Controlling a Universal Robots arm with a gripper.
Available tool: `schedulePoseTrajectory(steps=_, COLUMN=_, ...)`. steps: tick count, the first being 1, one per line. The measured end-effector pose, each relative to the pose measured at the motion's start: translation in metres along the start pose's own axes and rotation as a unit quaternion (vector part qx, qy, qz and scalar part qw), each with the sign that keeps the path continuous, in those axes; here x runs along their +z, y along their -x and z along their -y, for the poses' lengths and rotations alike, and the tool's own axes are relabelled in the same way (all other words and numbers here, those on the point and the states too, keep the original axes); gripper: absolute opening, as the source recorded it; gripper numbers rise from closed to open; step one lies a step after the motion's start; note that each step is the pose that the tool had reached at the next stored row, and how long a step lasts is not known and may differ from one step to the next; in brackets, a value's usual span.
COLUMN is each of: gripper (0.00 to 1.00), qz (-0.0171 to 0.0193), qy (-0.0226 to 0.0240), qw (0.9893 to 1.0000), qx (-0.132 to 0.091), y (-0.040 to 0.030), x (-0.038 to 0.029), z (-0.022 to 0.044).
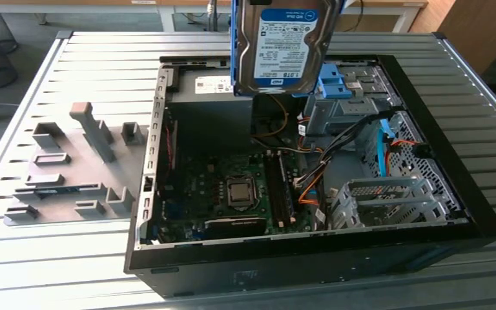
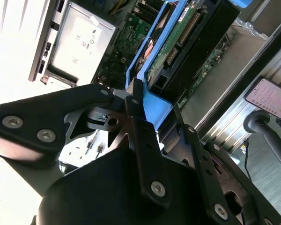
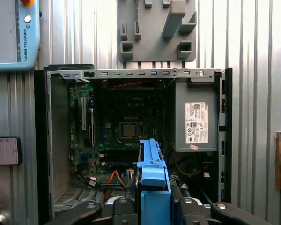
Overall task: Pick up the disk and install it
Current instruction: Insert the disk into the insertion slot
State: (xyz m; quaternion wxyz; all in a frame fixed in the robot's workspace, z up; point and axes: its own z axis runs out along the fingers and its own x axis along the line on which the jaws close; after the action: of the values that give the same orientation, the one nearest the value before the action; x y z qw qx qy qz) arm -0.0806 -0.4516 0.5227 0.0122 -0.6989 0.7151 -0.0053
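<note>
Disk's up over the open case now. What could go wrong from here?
1. The disk hangs upright above the open case; a slip could drop it onto the motherboard.
2. Loose orange and black cables run beside the grey bay and may snag the disk's blue rails.

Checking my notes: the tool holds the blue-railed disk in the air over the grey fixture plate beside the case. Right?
Not quite. The first wrist view shows the tool holding the disk over the open case, not over the grey fixture plate beside it.
</note>
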Motion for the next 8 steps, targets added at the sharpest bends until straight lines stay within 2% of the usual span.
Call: schedulePoseTrajectory(steps=8, gripper=0.36, qz=0.0000, qy=0.0000, qw=1.0000, qx=0.000, y=-0.0007, x=0.0000, z=0.0000)
